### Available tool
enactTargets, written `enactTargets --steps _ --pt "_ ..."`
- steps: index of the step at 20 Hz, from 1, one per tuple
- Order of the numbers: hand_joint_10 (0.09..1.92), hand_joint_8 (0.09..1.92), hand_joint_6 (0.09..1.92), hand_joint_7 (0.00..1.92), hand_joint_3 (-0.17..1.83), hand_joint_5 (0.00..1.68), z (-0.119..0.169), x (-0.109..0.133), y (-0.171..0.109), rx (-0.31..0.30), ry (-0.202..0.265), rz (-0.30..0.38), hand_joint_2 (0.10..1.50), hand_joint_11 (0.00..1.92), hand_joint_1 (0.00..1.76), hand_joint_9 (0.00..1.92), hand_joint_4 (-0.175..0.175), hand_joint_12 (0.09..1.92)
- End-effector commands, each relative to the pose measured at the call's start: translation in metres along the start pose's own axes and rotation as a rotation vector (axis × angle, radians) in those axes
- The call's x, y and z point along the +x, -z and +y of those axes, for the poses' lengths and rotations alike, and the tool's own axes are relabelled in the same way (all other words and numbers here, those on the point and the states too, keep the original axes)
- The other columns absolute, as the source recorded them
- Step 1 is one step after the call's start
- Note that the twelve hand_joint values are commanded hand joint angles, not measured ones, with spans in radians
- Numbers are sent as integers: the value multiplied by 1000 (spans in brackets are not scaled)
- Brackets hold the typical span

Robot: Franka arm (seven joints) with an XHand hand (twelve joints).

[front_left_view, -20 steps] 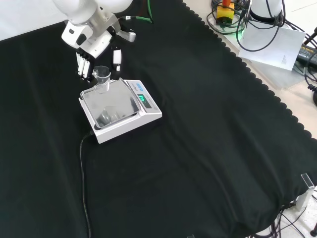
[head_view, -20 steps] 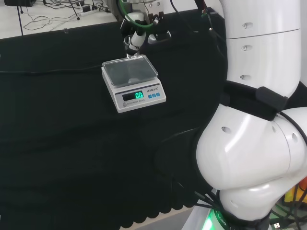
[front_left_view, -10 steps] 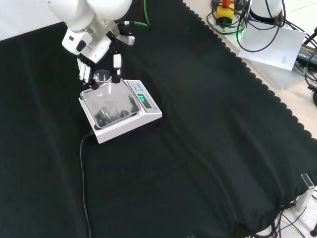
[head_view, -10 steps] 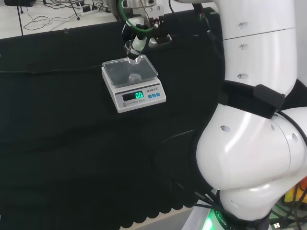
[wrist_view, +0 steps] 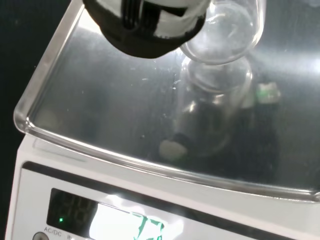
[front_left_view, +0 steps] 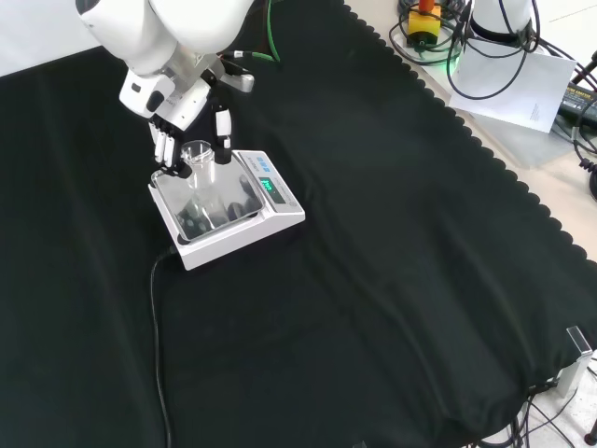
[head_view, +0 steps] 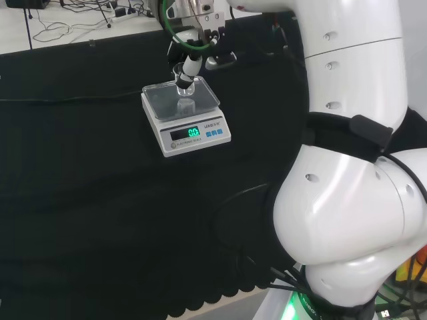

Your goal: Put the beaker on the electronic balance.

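Observation:
The small clear glass beaker (front_left_view: pixel 198 157) is upright between the fingers and thumb of my black and white hand (front_left_view: pixel 177 101), which is shut on it. Beaker and hand are over the steel pan (front_left_view: pixel 183 191) of the white electronic balance (front_left_view: pixel 276 222). In the head view the beaker (head_view: pixel 183 81) hangs below the hand (head_view: pixel 189 52), over the far part of the pan (head_view: pixel 167 101). The wrist view has the beaker's base (wrist_view: pixel 221 36) very close above its own reflection on the pan (wrist_view: pixel 100 110); I cannot tell whether it touches. A blurred part of the hand (wrist_view: pixel 145 22) is beside it.
The balance's lit green display (head_view: pixel 186 133) faces the arm's base. Its black cable (front_left_view: pixel 155 308) runs over the cloth toward the bench's near edge in the front view. The arm's big white links (head_view: pixel 353 167) stand at the right of the head view.
The hand has carried the beaker lower over the balance's pan. The balance has not moved.

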State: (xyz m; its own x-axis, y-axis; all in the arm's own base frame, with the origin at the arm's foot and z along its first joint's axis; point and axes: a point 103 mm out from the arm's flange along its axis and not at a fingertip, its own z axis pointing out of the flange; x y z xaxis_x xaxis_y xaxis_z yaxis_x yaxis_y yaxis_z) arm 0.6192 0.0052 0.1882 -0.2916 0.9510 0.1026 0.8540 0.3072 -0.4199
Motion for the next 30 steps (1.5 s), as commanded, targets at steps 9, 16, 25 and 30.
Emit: enactTargets --steps 9,16,25,30 --pt "1196 1215 1214 744 0 833 3 -10 -9 48 15 68 1160 1003 1362 986 -175 939" --pt "1197 1218 1215 742 0 831 15 -12 -10 107 38 81 1161 1002 1362 985 -175 939" --pt "1198 1220 1217 741 0 830 19 -16 -9 150 43 63 1161 1003 1362 984 -175 939" --pt "1043 1161 1210 794 0 842 15 -19 -6 167 53 83 1173 1032 1242 1000 -175 921"
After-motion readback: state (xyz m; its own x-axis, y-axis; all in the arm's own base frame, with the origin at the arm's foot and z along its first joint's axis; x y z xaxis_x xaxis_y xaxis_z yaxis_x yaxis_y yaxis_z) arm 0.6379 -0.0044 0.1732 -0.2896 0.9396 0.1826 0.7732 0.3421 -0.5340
